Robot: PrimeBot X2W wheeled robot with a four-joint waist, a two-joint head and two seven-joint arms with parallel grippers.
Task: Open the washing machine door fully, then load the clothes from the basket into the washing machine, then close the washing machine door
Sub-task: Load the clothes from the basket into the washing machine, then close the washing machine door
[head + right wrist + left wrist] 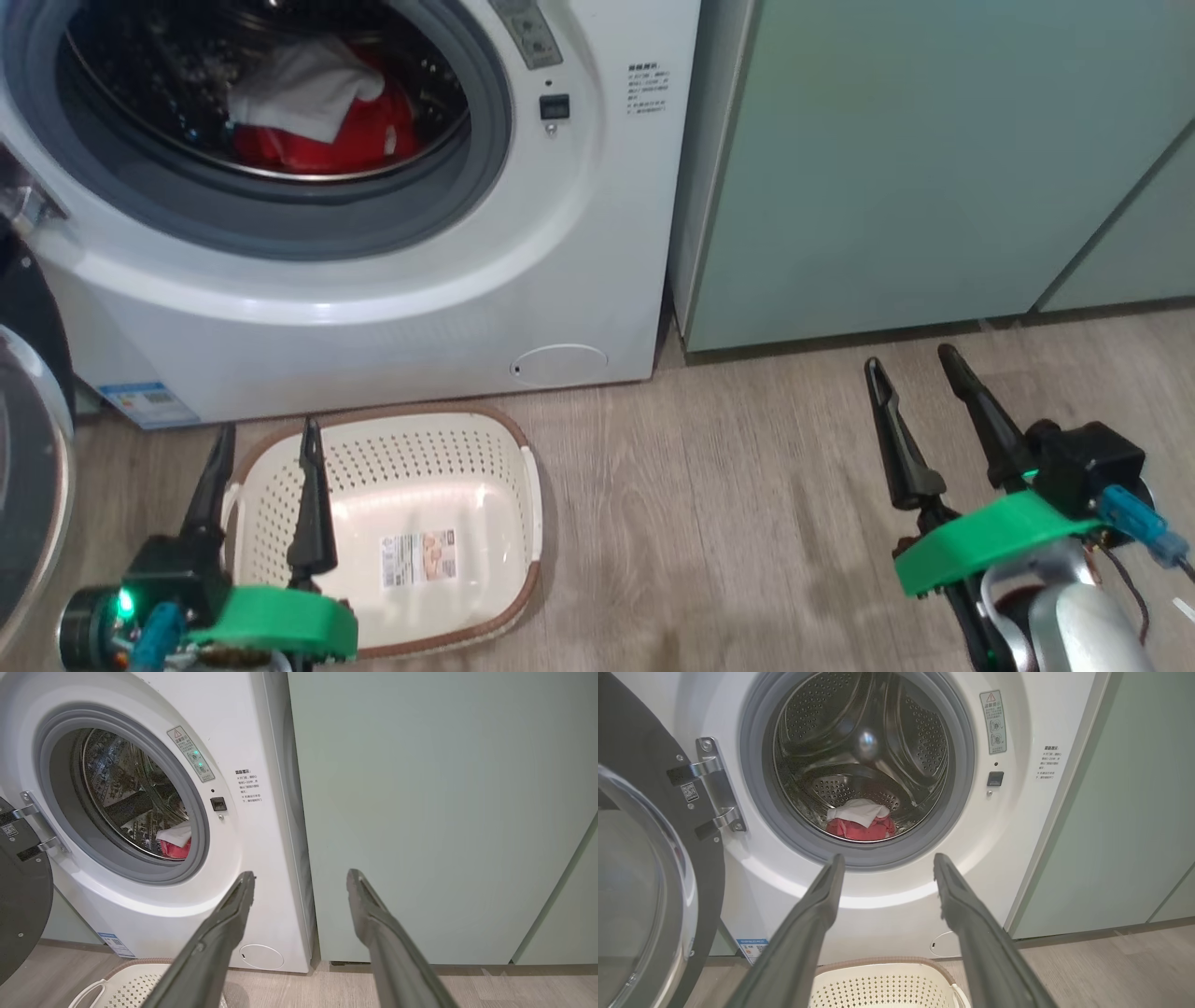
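Bright red, white-panelled fabric garment [317, 121] lies low in the drum [817, 723] of the white front-loading washing machine [579, 233]; cream perforated plastic basket [411, 448] empty on the floor; round black-rimmed glass door [654, 868] open. The left tool [269, 429] and right tool [910, 357] stand spread, holding nothing. Risk: the closing door could pinch fabric against the grey gasket [280, 224].
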